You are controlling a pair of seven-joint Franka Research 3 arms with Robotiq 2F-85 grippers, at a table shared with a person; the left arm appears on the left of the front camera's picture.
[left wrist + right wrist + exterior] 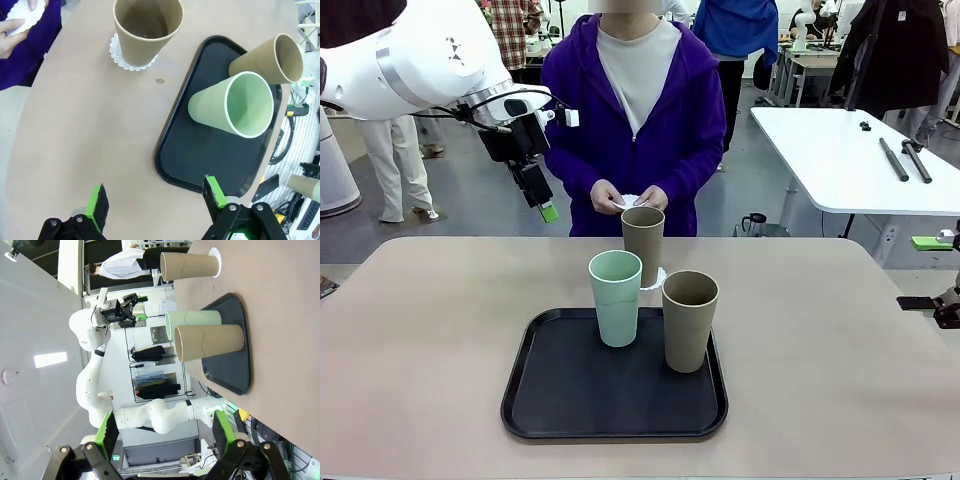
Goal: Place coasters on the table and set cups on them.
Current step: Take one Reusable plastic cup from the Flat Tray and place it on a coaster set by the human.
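One tan cup (643, 243) stands on a white scalloped coaster (657, 277) on the beige table (440, 330), just behind the black tray (570, 395). The mint green cup (616, 297) and a second tan cup (690, 320) stand upright on the tray. The person's hands hold more white coasters (626, 201) at the far edge. My left gripper (544, 202) hangs open high above the table's far left, holding nothing. From the left wrist I see its fingers (97, 205) spread over bare table, with the cup on its coaster (131, 61) ahead. My right gripper (165, 430) is open and empty off the table's right side.
A white table (840, 160) with dark tools stands at the back right. Bare tabletop lies to the left and right of the tray. The person in a purple jacket (680, 120) stands close against the far edge.
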